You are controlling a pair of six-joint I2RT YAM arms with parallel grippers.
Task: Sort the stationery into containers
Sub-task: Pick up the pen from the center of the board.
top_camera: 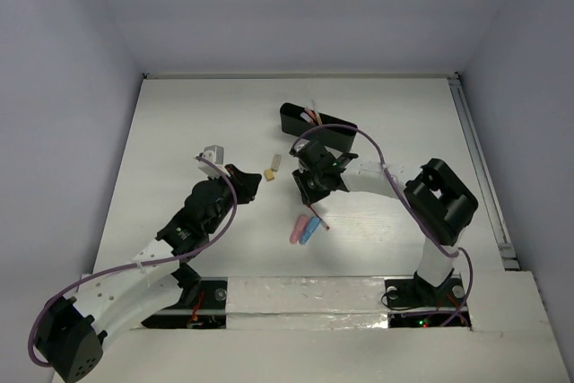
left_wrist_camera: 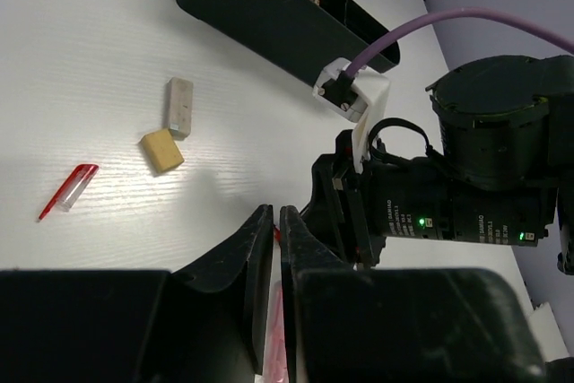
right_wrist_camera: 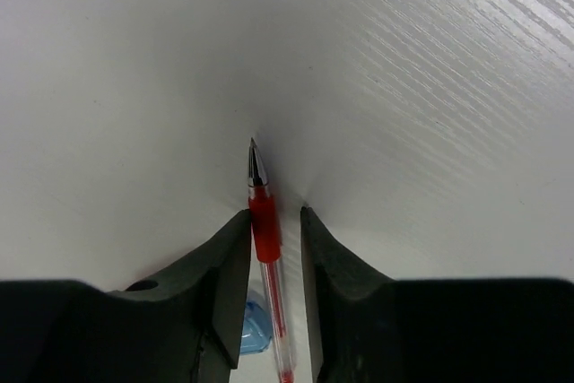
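White table [right_wrist_camera: 430, 87]; red pen [right_wrist_camera: 263, 226] between right hand [right_wrist_camera: 275, 214] fingers [right_wrist_camera: 229, 262].

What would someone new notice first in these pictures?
The right gripper, mid-table, stands out first, its jaws astride a red pen lying on the white table. Farther back, a long black tray holds something pink, and the left gripper, shut and empty, hangs near a tan eraser and a white eraser.
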